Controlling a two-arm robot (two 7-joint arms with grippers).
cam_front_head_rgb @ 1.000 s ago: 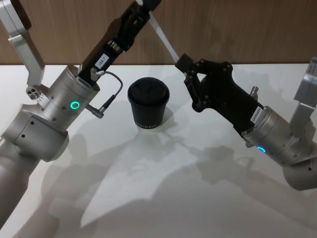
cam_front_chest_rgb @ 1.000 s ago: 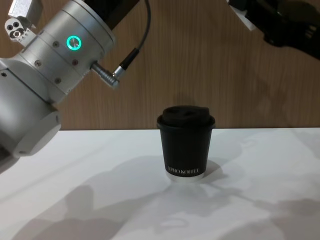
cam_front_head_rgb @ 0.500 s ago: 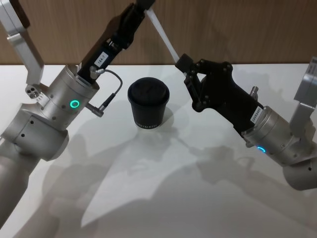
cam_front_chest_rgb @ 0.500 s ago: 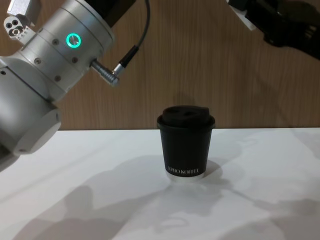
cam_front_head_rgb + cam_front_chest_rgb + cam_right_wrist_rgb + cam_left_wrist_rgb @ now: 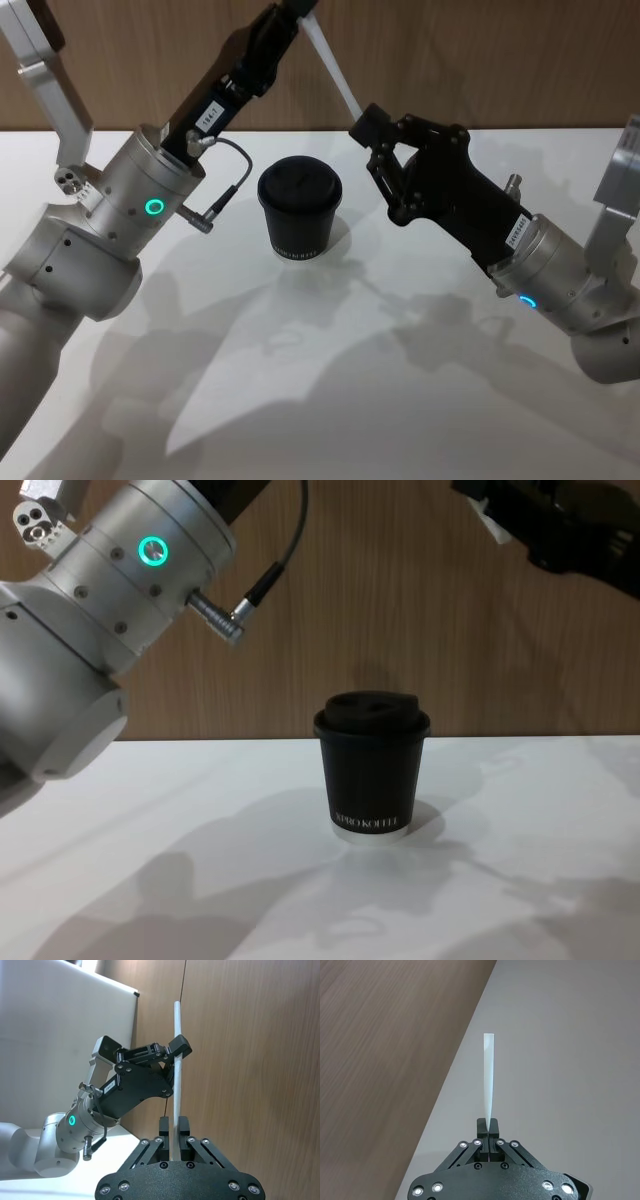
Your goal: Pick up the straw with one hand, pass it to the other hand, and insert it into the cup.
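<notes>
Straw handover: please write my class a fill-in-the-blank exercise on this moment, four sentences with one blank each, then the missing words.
The left claw is shut on the white ____.
The right claw is at that thing's ____ end.
The cup stands upright on the table with its ____ on.
The ring light on the left wrist glows ____.
Missing words: straw; lower; lid; green.
</notes>
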